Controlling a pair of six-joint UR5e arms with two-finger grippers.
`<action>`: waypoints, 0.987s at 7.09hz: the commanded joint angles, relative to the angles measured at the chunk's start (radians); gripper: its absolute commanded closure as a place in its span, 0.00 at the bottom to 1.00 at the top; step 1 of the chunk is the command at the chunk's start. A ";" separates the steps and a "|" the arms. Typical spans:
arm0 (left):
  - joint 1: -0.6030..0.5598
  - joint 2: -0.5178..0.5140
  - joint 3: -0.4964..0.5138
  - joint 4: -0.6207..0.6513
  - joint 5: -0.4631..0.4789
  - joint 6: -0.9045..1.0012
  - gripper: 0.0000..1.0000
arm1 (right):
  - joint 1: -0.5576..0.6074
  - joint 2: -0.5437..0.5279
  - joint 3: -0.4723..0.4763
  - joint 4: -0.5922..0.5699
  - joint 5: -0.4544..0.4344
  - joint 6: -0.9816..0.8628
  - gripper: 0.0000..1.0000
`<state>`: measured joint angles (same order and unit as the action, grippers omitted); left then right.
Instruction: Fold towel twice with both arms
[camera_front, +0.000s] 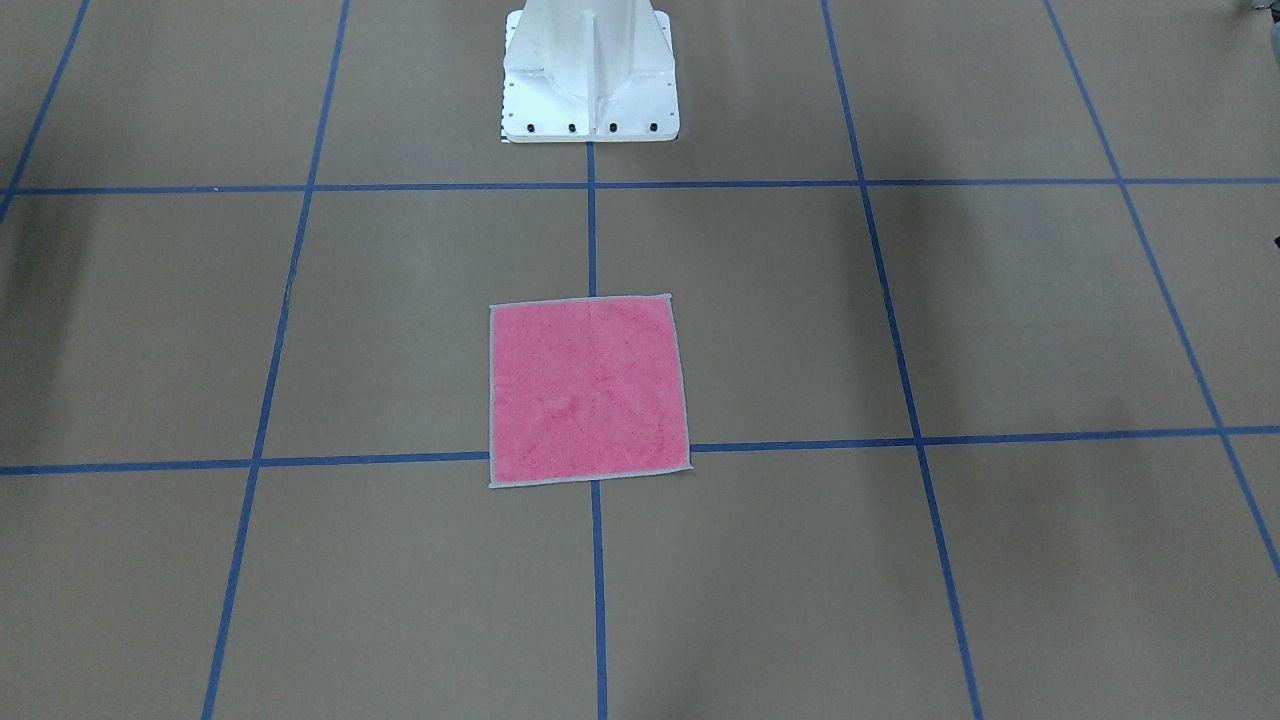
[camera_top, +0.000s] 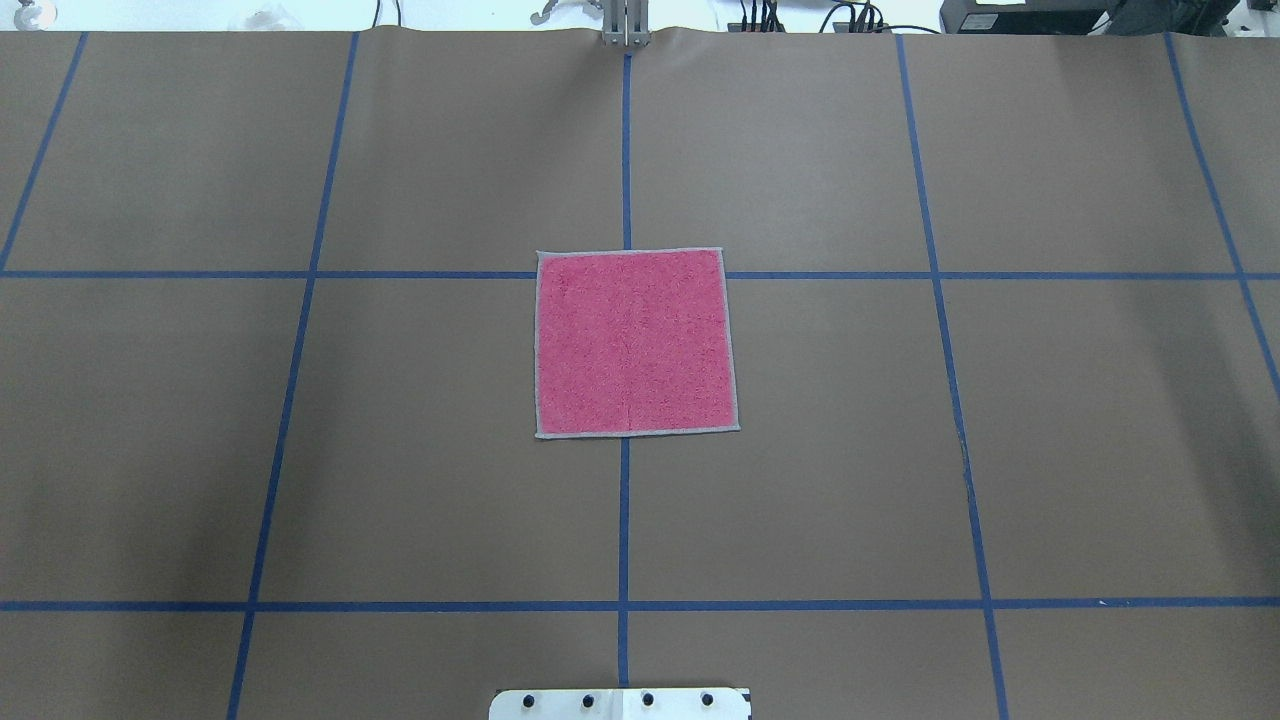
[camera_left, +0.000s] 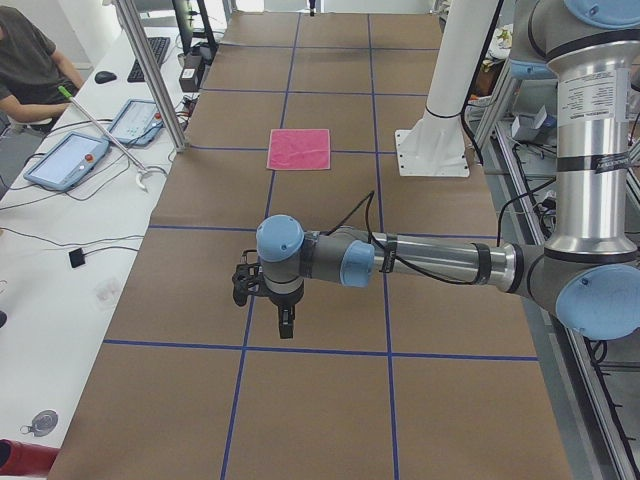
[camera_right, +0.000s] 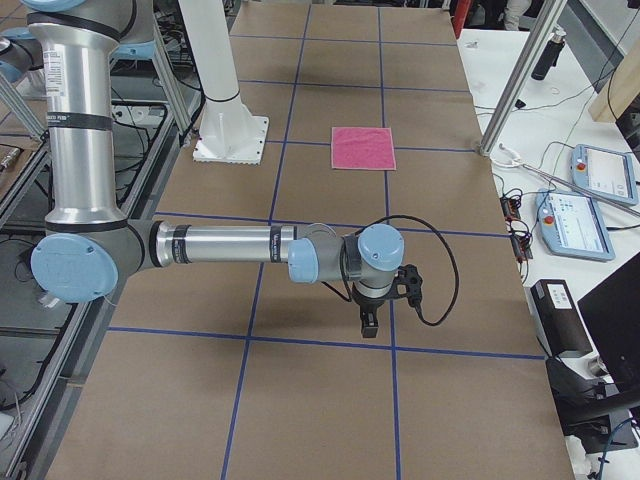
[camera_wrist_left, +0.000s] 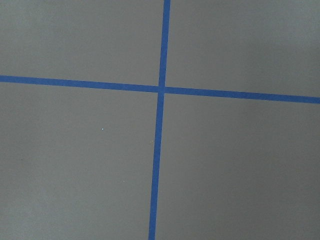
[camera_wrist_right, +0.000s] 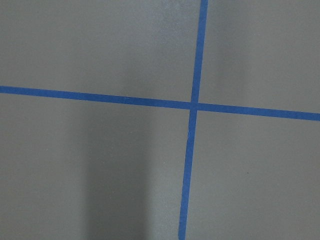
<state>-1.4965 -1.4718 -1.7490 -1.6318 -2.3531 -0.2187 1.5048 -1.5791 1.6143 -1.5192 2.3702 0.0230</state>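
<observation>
The towel (camera_top: 634, 342) lies flat and unfolded at the table's centre, pink face up with a pale grey edge; it shows too in the front view (camera_front: 588, 390) and small in both side views (camera_left: 299, 148) (camera_right: 363, 147). My left gripper (camera_left: 285, 325) hangs over the brown table far from the towel, toward the table's left end. My right gripper (camera_right: 369, 322) hangs likewise toward the right end. Both show only in the side views, so I cannot tell whether they are open or shut. The wrist views hold only brown surface and blue tape lines.
The white pedestal base (camera_front: 590, 75) stands behind the towel. Blue tape lines (camera_top: 624, 520) grid the brown table cover. A person (camera_left: 25, 60) sits at a side bench with tablets (camera_left: 68, 160).
</observation>
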 joint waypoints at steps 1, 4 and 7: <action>0.002 0.008 -0.003 0.003 0.003 -0.010 0.00 | 0.000 -0.001 0.001 -0.001 0.003 0.005 0.00; 0.002 0.016 -0.006 0.000 0.005 -0.002 0.00 | 0.000 -0.004 -0.002 0.008 0.006 0.000 0.00; 0.002 0.016 -0.004 0.004 -0.005 -0.001 0.00 | 0.000 -0.005 -0.002 0.008 0.012 -0.009 0.00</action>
<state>-1.4942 -1.4564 -1.7529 -1.6323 -2.3515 -0.2199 1.5048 -1.5823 1.6123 -1.5113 2.3775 0.0184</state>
